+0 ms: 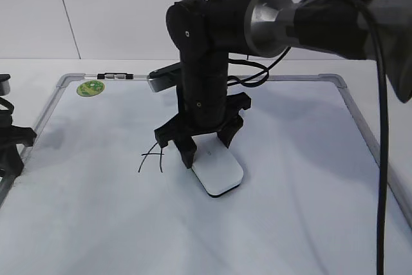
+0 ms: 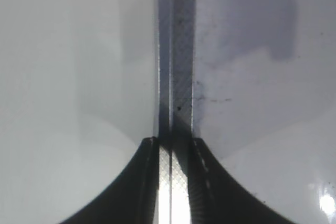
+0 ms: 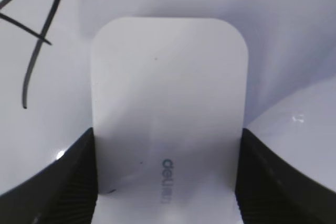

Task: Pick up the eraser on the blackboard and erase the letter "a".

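Observation:
The eraser (image 1: 217, 169) is a flat white oblong block lying on the blackboard (image 1: 302, 159), a large white board with a silver frame. My right gripper (image 1: 205, 146) reaches down over the eraser's far end, and its two black fingers press against the long sides, as the right wrist view (image 3: 168, 108) shows. A tall capital "A" in black marker (image 1: 152, 157) stands just left of the eraser (image 3: 37, 30). The small letter "a" is hidden or out of view. My left gripper (image 1: 9, 154) is closed on the board's left frame (image 2: 176, 51).
A green round sticker (image 1: 90, 87) sits at the board's far left corner, beside a small black-and-silver clip (image 1: 116, 76) on the top frame. The right arm's thick body and cables hang over the board's middle. White tabletop surrounds the board.

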Robot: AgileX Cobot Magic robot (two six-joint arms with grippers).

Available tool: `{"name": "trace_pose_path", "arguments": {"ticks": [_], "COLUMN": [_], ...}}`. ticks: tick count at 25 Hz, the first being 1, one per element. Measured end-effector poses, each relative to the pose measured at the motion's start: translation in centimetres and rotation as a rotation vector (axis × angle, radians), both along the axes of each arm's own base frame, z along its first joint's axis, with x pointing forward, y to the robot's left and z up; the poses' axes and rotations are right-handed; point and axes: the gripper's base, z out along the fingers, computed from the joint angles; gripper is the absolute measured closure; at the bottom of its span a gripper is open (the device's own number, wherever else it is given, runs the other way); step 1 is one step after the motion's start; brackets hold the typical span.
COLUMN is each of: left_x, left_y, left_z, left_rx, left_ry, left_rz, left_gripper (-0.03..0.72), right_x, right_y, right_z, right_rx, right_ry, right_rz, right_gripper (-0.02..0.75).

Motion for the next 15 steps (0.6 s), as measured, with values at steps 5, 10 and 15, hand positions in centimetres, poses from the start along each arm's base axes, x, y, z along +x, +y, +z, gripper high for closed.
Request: {"name": "trace_pose_path", "arguments": {"ticks": [5,10,15], "left_x": [-0.01,-0.02,-0.02], "left_y": [0.00,0.01,0.01], "left_z": [0.00,0.00,0.00], "left_rx": [0.000,0.001,0.001], "left_ry": [0.001,0.002,0.002], "left_rz": [0.000,-0.002,0.000], "left_gripper": [0.569,0.569,0.569], "right_x": [-0.46,-0.42,-0.39], "right_y": [0.54,0.50,0.50], "right_z": [-0.02,-0.04,-0.09], "right_rx": [0.026,0.016,-0.008], "right_ry": [0.022,0.014,-0.007], "right_rz": [-0.006,-0.006,-0.012], "right_gripper": [0.227,0.227,0.227]}}
